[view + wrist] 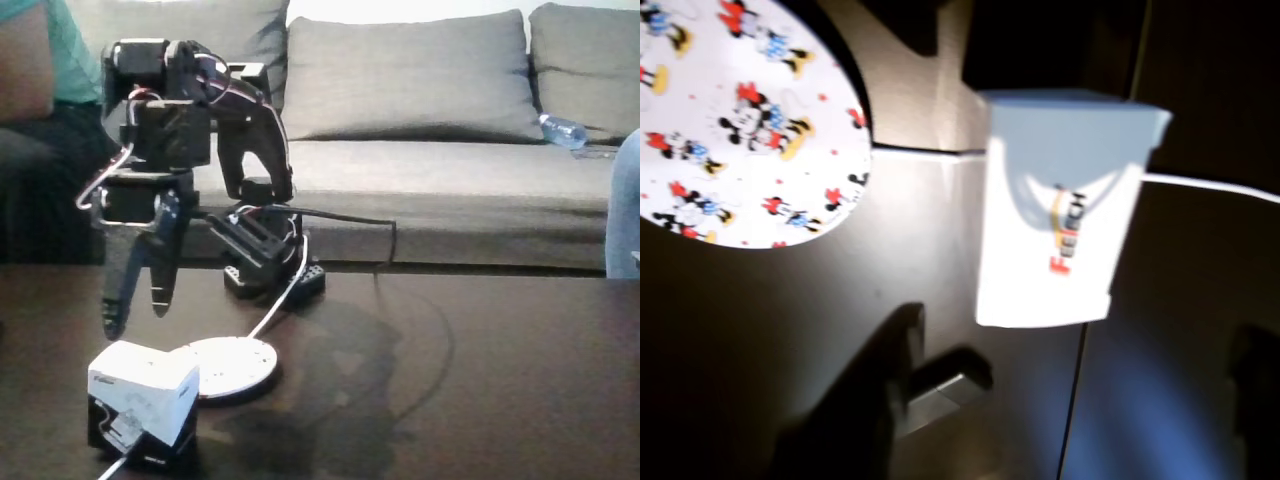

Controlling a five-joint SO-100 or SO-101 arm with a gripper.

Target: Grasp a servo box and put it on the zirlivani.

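Note:
The servo box [140, 400], white on top and black below, stands at the near left of the dark table. In the wrist view the servo box [1060, 210] shows an orange logo on its white face. Just right of it in the fixed view lies the zirlivani [235, 365], a flat white disc; in the wrist view the zirlivani [740, 120] has a cartoon mouse print. My gripper [137, 312] hangs open a little above the box, fingers pointing down, holding nothing. From the wrist, the gripper [1060, 400] has one dark finger [870, 400] at lower left and another at the right edge.
The arm's black base [272, 262] sits behind the disc, with a white cable [280, 300] running from it. A grey sofa [420, 150] carries a water bottle [563, 130]. A person [40, 60] sits at far left; a leg [625, 200] shows at right.

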